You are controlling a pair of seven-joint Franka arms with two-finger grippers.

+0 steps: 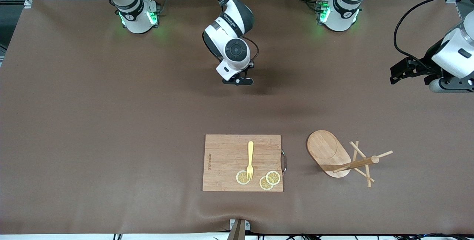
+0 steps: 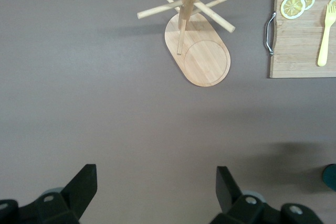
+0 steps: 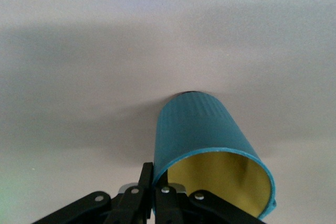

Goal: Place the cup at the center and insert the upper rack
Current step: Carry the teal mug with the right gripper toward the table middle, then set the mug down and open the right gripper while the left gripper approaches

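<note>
Right wrist view: right tool [image 3: 153, 190] pinches empty cup [image 3: 202, 140].

We see the table [image 1: 111, 121] lit evenly from overhead, bright without harsh glare. Soft shadows fall on the brown cloth: a diffuse dark patch under the right gripper [image 1: 239, 81], and a faint one beside the upper rack [image 1: 344, 156]. Green indicator lights glow at both arm bases and tint the cloth around them. In the left wrist view the picture is sharp, with a blurred shadow near the frame's edge. In the right wrist view the cloth looks washed out and greyish, broad soft shadows band across it, and the cup [image 3: 207, 145] appears slightly soft.
</note>
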